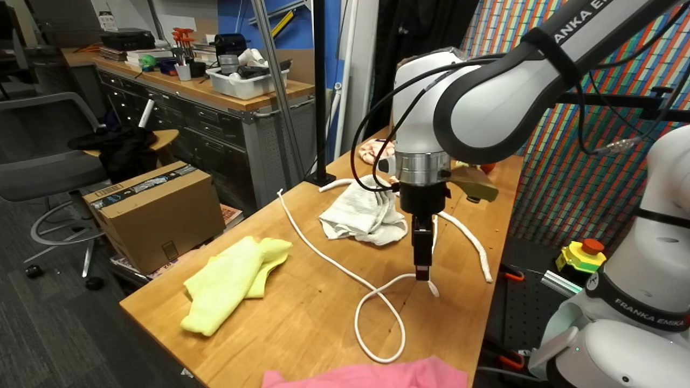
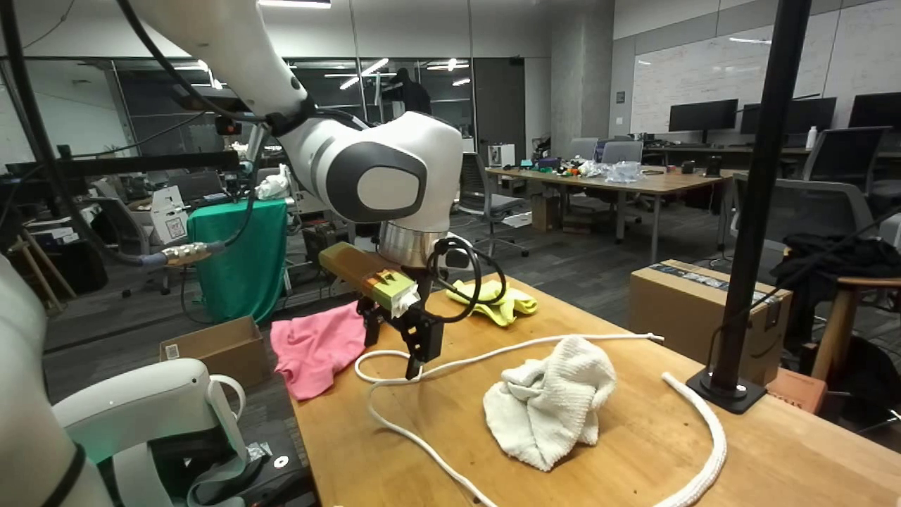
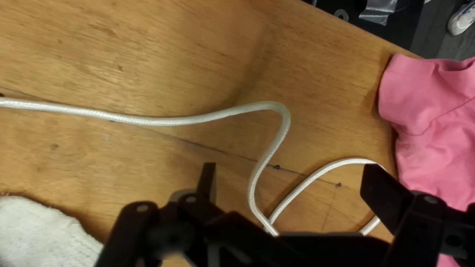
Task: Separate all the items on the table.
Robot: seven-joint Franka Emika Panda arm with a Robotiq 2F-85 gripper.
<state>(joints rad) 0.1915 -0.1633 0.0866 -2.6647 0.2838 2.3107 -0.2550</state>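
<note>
1. The gripper (image 3: 289,181) had its fingers wide apart over white rope (image 3: 170,121).
2. In an exterior view, yellow cloth (image 1: 229,283) lay at the gripper's nine o'clock.
3. Pink cloth (image 1: 372,377) lay at seven, white cloth (image 1: 364,215) at ten-thirty.

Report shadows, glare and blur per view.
Wrist view: soft shadow on the table reaching the white rope, tool nearly black, its near parts blurry; in an exterior view, glare marks the whiteboard; in both exterior views, the silver collar shines.
</note>
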